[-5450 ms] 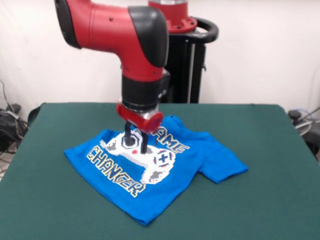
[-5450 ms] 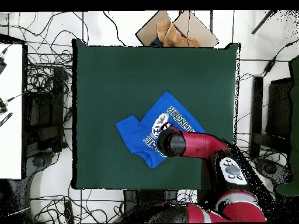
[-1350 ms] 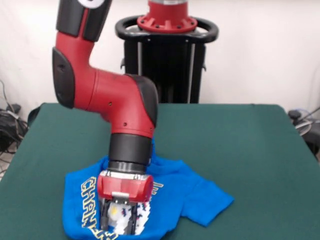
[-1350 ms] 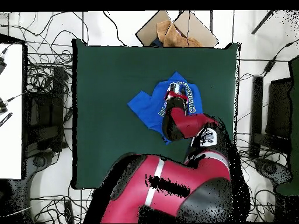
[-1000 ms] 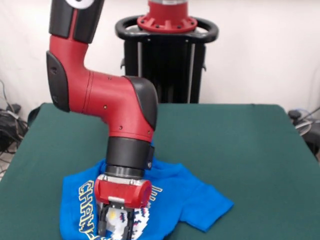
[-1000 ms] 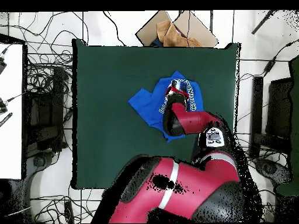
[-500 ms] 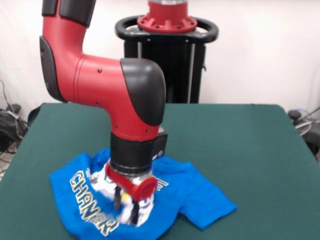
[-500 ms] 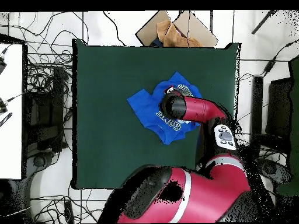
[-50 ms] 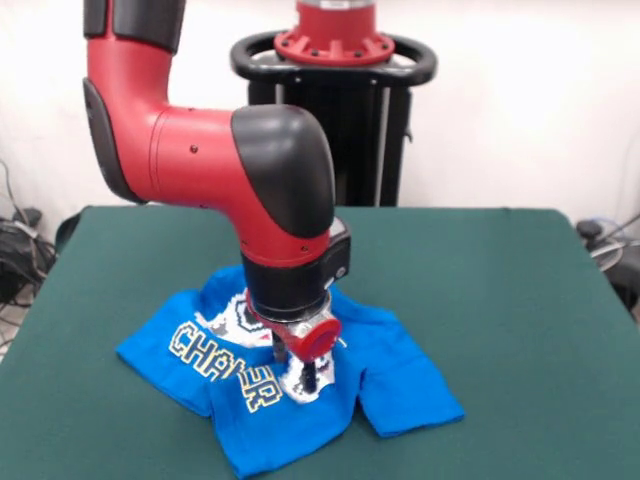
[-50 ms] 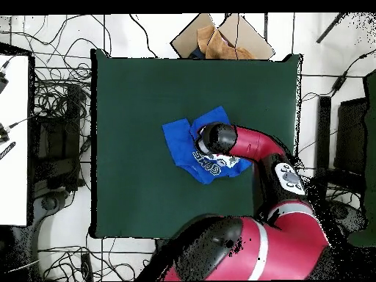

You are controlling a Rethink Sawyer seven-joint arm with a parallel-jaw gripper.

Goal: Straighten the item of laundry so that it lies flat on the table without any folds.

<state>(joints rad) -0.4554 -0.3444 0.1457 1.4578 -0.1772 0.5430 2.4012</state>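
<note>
The claw [image 9: 296, 366] points straight down with its two dark fingers [image 9: 310, 374] spread apart on the white controller print of the blue T-shirt [image 9: 400, 385]; it does not pinch the cloth. The shirt spreads around and beneath the claw, rumpled, with the "CHANGER" lettering just beside the claw and one sleeve on the other side. It lies on the green bench [image 9: 500, 300], near the middle.
</note>
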